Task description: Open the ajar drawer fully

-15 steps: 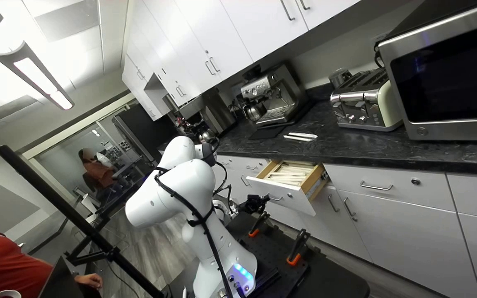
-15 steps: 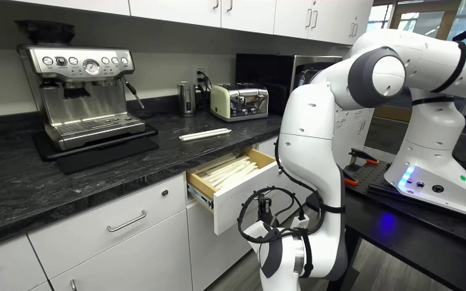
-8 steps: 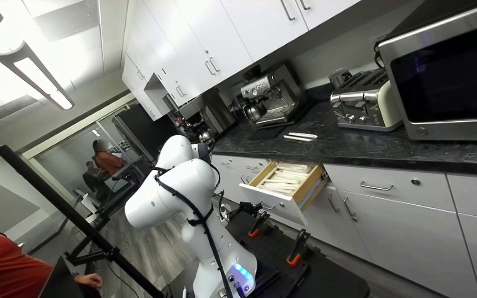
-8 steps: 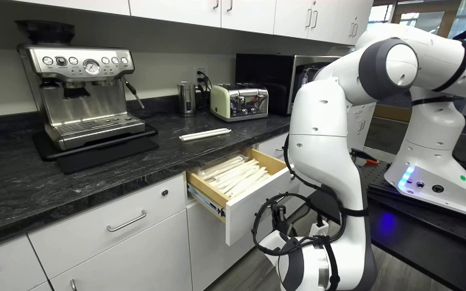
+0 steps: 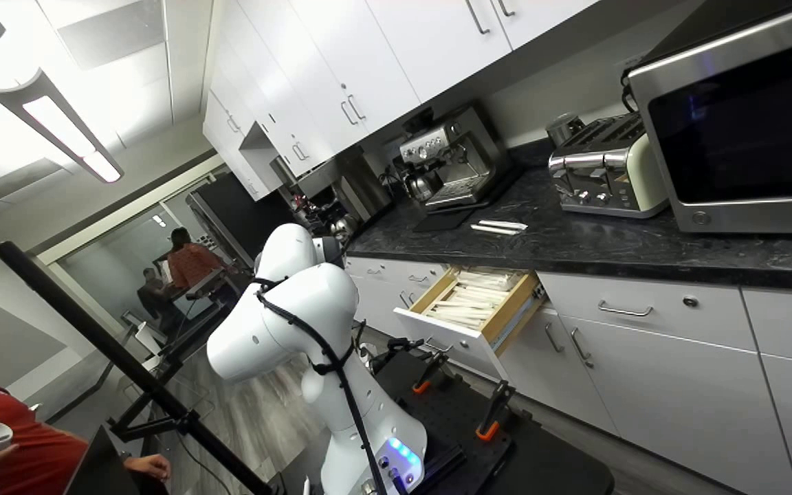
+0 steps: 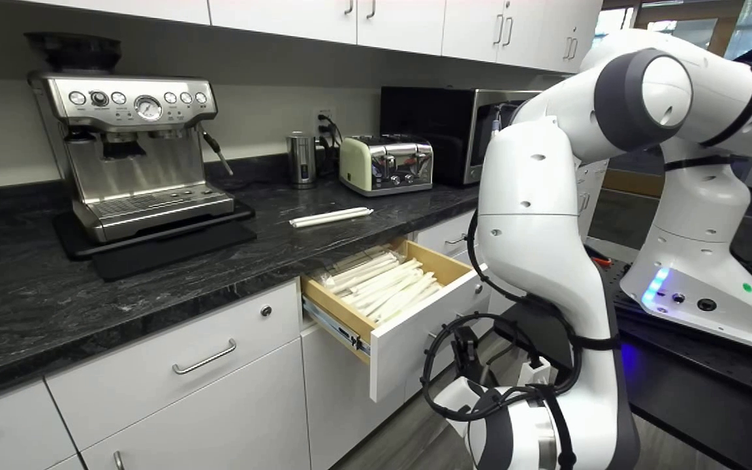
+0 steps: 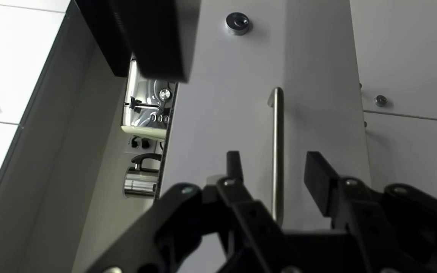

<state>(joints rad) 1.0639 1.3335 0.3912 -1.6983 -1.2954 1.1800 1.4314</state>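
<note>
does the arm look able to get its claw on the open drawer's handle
Probably yes: in the wrist view the claw stands open, the handle shows between its fingers, and nothing visible blocks it, though depth is hard to judge.

Sticks (image 6: 392,288) in drawer (image 6: 402,356); end effector (image 7: 273,170) before drawer; on counter (image 6: 265,254), toaster (image 6: 386,164) between jug (image 6: 300,160) and microwave (image 6: 438,134).
</note>
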